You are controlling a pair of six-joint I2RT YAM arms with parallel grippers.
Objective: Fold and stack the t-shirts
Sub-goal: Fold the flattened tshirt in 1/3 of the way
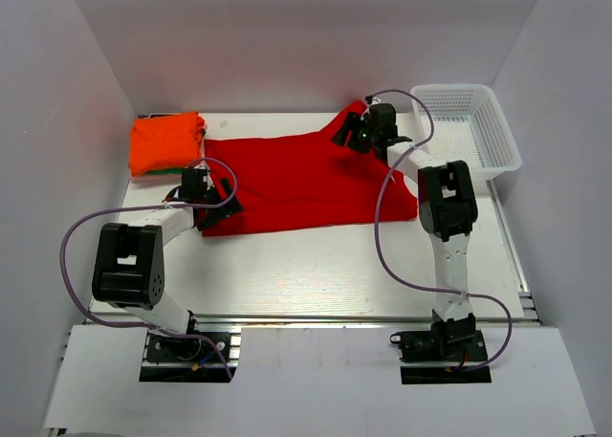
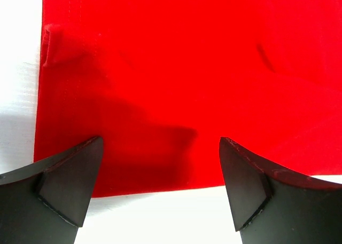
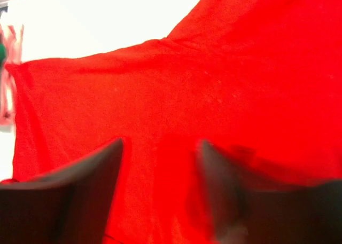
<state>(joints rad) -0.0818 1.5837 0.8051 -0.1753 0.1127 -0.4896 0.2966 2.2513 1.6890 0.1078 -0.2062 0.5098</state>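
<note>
Red t-shirt [image 1: 306, 184] laid on desk [image 1: 316, 265], long axis left–right, sleeve [image 1: 350, 119] far right. Left gripper [image 2: 160, 142] released; right gripper [image 3: 160, 143]: opening.

Bright, even light; rt hand [image 3: 161, 143] blurry.

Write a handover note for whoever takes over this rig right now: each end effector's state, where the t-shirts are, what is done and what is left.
Left end effector: open, low over the near-left corner of the red t-shirt, gripping nothing.
Right end effector: jaws apart over the same shirt's far-right sleeve. One finger is blurred and no grip shows.
Red t-shirt: laid flat mid-table, folded in half lengthwise.
Orange t-shirt: folded at the far-left corner, lying on a green t-shirt.
Done: the orange and green shirts are stacked.
Left: finish folding the red shirt and add it to the stack.
</note>
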